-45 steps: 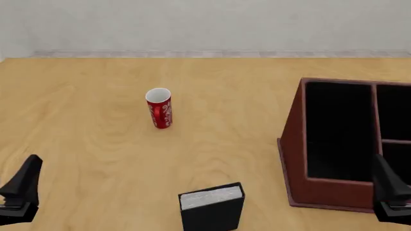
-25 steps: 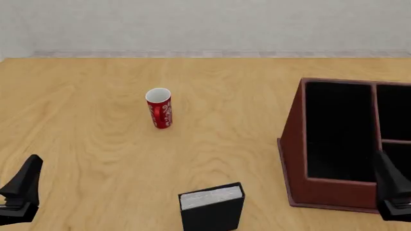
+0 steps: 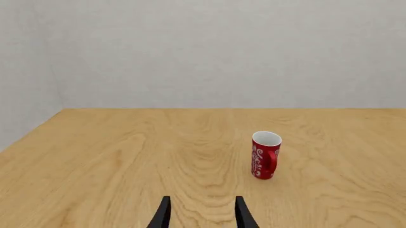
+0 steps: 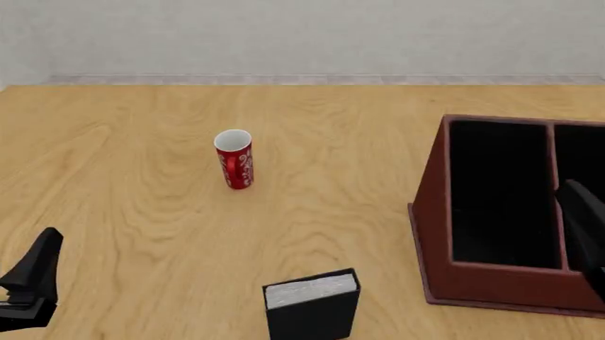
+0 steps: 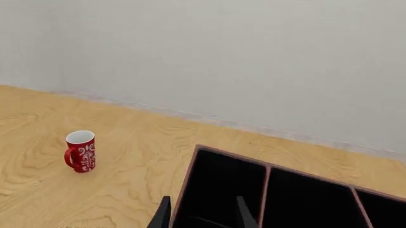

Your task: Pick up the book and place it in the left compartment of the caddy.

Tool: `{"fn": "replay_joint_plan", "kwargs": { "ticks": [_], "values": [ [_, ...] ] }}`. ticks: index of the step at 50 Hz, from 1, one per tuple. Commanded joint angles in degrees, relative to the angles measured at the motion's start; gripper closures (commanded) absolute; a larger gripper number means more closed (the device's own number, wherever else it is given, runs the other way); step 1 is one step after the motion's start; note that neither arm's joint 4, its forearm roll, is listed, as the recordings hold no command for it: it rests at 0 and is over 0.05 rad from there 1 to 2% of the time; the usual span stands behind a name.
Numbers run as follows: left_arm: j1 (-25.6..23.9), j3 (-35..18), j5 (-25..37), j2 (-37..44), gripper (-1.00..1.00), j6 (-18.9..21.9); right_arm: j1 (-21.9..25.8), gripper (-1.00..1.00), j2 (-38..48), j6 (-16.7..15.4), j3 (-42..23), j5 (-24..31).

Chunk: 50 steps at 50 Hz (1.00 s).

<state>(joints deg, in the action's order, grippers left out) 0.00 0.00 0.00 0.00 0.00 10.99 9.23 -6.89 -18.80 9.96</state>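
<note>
While the book (image 4: 312, 306) stands untouched, both end effectors slightly parted, empty, right one (image 5: 201, 214) above caddy (image 4: 437, 212).

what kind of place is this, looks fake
Likely a simulated tabletop test scene, not a real room: a bare wooden table against a blank grey wall, holding only a red mug, a black book and a wooden caddy.

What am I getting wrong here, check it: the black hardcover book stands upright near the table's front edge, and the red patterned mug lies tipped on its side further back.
The mug part is wrong. The red patterned mug stands upright, open mouth facing up, as the front view shows. The black hardcover book does stand upright near the wooden table's front edge, with the mug further back.
</note>
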Motion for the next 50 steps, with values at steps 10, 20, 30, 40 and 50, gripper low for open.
{"fn": "replay_joint_plan", "kwargs": {
  "ticks": [10,20,30,40,50],
  "values": [
    [0.00,0.00,0.00,0.00,-1.00,0.00,10.42,-1.00,8.45,-2.35,-11.49,6.33],
    [0.00,0.00,0.00,0.00,-1.00,0.00,14.71,-1.00,10.84,-2.46,-15.91,9.84],
    [0.00,0.00,0.00,0.00,-1.00,0.00,18.85,-1.00,14.61,-3.59,-19.07,12.72],
    [0.00,0.00,0.00,0.00,-1.00,0.00,20.99,-1.00,17.68,-4.50,-21.25,14.94],
    [0.00,0.00,0.00,0.00,-1.00,0.00,22.41,-1.00,21.62,-4.94,-24.39,18.15]
  ]
}}
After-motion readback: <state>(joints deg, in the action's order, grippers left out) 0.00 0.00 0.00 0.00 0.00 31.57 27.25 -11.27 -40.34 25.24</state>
